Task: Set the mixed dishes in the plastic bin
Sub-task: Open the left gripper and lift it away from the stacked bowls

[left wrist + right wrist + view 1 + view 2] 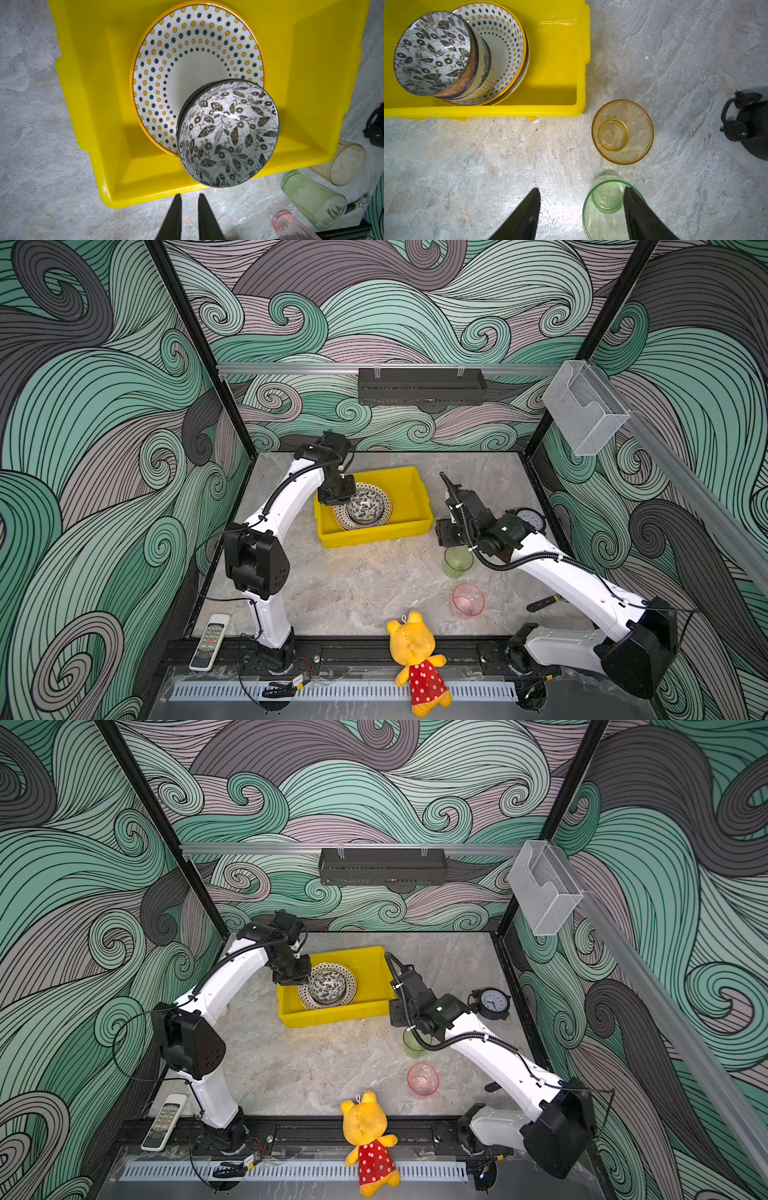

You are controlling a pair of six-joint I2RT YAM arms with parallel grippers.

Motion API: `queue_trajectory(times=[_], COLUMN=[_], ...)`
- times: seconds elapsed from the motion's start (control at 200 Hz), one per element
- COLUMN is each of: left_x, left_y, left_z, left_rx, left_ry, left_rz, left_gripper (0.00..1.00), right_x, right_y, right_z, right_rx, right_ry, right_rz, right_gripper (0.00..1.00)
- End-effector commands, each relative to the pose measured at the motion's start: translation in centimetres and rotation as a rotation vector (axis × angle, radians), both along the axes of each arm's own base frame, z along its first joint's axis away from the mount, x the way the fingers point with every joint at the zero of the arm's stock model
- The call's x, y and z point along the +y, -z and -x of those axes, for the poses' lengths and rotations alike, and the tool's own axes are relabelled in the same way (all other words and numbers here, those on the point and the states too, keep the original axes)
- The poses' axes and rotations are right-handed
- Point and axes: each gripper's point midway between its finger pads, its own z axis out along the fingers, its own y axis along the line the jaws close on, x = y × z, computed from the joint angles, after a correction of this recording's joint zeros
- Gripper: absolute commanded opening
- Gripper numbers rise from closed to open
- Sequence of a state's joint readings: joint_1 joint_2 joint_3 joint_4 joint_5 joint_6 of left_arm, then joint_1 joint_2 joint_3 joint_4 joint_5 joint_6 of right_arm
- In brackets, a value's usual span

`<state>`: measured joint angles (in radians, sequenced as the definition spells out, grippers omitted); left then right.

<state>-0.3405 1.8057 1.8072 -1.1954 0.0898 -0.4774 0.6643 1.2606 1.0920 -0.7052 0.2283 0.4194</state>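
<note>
Here dishes point(365, 506) crowd bin point(374, 536) left; right floor open.

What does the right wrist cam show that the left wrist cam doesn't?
Right wrist only: the right gripper, open, and the lower bowls stacked under the leafy bowl. Left wrist only: the left gripper, slightly open and empty, and the pink cup. Both: the yellow bin, dotted plate, leafy bowl, amber cup and green cup.

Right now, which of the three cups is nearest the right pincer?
The green cup: one finger of the right pincer overlaps its mouth. The amber cup stands beyond the fingertips; the pink cup sits farther off.
</note>
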Motion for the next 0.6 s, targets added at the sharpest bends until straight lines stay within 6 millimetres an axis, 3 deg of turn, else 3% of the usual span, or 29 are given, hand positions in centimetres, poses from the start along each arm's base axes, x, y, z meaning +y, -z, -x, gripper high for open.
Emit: queue_trajectory(times=[0.0,0.345,0.595], left_x=[0.9,2.3,2.8], left_y=[-1.2,-2.3,-3.2], left_z=[1.1,2.0,2.4], left_rx=[-0.027,-0.135,-0.17], left_ry=[0.008,-0.017,-0.023], left_rz=[-0.006,-0.027,-0.033], left_gripper=[0.19,0.22,0.22], right_x=[-1.1,-2.9,-5.9], right_y=[-0.2,0.6,1.5], right_z=[0.0,-0.8,-1.8], right_rx=[-0.007,0.036,0.064], right_ry=[0.034,0.082,0.148], right_rz=[0.013,-0.017,-0.014], right_gripper=[0.65,0.66,0.66])
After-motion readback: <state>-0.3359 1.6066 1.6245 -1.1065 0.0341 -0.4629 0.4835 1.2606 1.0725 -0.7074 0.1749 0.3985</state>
